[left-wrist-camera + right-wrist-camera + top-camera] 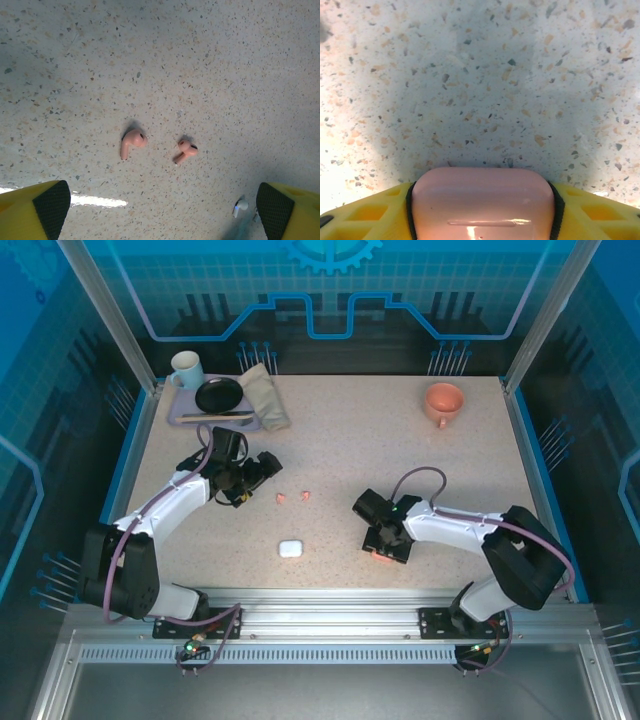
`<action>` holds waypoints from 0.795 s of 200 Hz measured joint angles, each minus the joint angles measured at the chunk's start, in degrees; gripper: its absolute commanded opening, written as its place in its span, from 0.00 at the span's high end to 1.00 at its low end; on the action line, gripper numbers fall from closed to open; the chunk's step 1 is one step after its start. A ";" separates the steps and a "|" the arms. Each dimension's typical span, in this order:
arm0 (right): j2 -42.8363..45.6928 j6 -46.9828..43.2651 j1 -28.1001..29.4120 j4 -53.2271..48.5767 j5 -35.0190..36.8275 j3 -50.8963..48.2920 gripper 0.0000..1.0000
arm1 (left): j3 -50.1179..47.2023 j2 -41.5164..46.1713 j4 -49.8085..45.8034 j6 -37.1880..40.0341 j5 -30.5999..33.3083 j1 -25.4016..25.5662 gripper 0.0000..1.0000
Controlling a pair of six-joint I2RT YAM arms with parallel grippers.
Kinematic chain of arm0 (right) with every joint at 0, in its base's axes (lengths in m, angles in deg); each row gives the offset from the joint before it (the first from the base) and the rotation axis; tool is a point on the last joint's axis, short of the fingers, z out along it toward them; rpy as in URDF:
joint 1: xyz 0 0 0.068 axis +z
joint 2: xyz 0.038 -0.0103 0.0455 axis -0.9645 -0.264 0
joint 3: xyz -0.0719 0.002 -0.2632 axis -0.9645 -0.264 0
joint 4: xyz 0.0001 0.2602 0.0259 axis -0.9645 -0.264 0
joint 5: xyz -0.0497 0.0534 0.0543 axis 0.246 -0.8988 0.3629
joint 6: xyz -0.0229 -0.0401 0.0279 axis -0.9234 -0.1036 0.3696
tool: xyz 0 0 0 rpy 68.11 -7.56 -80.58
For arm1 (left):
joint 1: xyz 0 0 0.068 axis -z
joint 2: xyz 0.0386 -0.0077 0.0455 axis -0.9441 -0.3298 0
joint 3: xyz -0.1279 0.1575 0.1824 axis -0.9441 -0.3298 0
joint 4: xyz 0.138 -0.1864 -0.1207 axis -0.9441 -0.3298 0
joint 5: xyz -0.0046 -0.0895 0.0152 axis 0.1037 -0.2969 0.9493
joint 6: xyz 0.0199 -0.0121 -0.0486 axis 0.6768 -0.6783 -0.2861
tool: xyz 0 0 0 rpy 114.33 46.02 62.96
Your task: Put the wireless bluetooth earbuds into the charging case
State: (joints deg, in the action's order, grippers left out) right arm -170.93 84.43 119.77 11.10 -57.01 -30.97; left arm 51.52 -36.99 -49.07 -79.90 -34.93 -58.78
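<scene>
between the pads of the right gripper [481,212], the pink case [482,192] is clamped, touched on both flanks. ahead of the left gripper [162,200], spread wide and empty, two salmon-pink earbuds [132,142] [186,150] are seen lying apart on the table [150,60]. a white bud [241,205] lies just beside one finger. risk now: the smooth, rounded case could be squeezed out of the pads, and a tiny bud could be flicked away if clipped by a descending finger.

A speckled beige tabletop [400,460] sits inside blue printed walls [330,300] with aluminium posts [112,315].
</scene>
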 measured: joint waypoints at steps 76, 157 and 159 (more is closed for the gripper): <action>-1.14 -4.74 -0.20 -0.52 -2.99 14.16 0.58 | -1.57 2.51 6.86 -0.33 -2.43 0.66 0.01; -20.11 -2.25 -9.64 3.37 -9.62 39.12 0.59 | -12.33 5.31 28.20 -3.43 -3.63 5.57 0.01; -20.44 -2.01 -9.97 3.61 -10.01 39.30 0.59 | -12.55 5.31 28.81 -3.45 -3.61 5.79 0.01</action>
State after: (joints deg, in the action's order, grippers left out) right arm -191.37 82.42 109.80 14.70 -67.02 8.33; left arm 38.98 -31.67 -20.26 -83.36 -38.54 -52.98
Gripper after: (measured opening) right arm 0.584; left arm 0.989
